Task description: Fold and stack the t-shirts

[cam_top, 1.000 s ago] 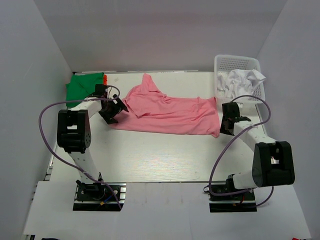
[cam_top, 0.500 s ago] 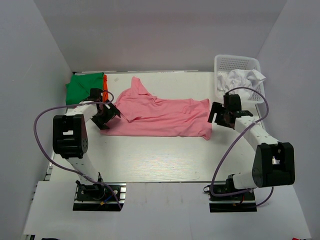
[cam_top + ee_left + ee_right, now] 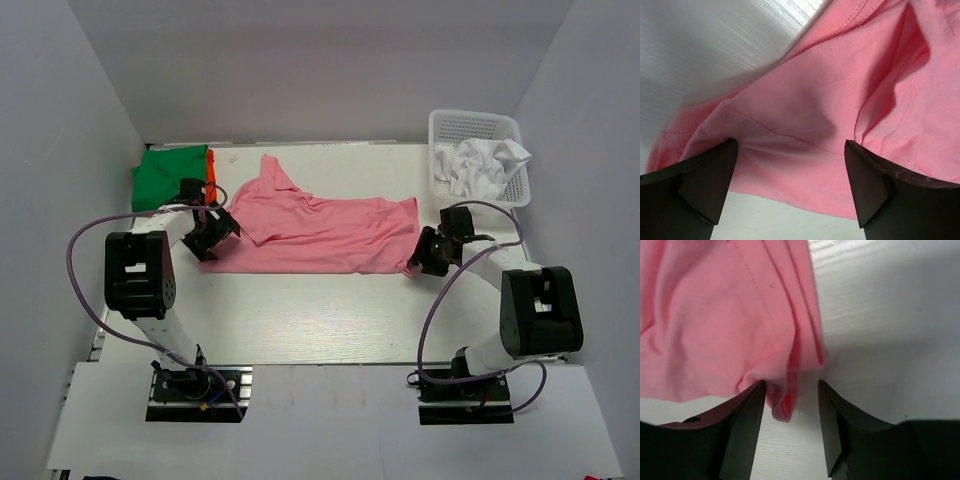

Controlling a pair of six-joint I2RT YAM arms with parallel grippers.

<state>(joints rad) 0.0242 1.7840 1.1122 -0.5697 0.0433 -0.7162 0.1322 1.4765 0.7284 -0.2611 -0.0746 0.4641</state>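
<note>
Salmon pink t-shirt (image 3: pixel 320 232) lies rumpled across the middle of the table (image 3: pixel 300 310), not yet folded. At its left end the left gripper (image 3: pixel 790 170) hovers spread wide, holding nothing. At its near right corner the right gripper (image 3: pixel 790 405) straddles the hem, half apart and not pinching, probably lined up to grasp. The green t-shirt (image 3: pixel 168 172) sits far left.

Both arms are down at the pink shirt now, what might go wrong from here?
Only a bunched corner of the pink t-shirt sits between the fingers of the right gripper, off to one side; closing may catch too little and slip. The left gripper stands wide open over wrinkled cloth at the shirt's other end; it might pinch several layers and skew the fold. The green t-shirt lies close to that arm and could get nudged.
</note>
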